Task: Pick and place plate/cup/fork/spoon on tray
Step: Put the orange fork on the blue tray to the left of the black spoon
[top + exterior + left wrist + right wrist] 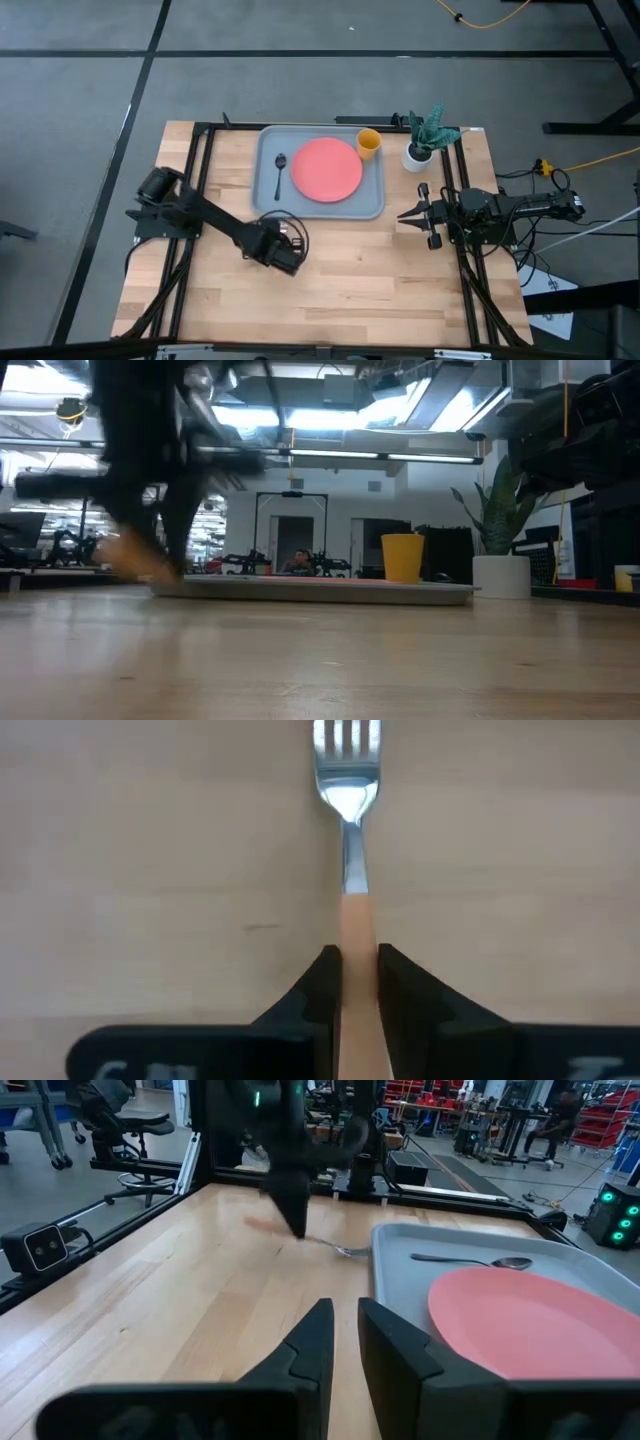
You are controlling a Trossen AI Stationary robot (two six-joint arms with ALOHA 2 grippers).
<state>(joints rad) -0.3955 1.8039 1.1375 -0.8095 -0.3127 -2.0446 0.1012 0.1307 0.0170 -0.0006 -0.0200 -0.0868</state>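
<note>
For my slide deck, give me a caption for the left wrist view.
Left hand shut on the fork by its orange handle, tines pointing ahead over the bare wooden table.

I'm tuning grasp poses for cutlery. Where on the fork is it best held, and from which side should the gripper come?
Probably the handle. The left gripper is shut on the fork there, coming from above, one finger on each long side. The handle is straight and narrow, so it fits between the fingers, and the metal head stays free, pointing ahead toward the tray.
</note>
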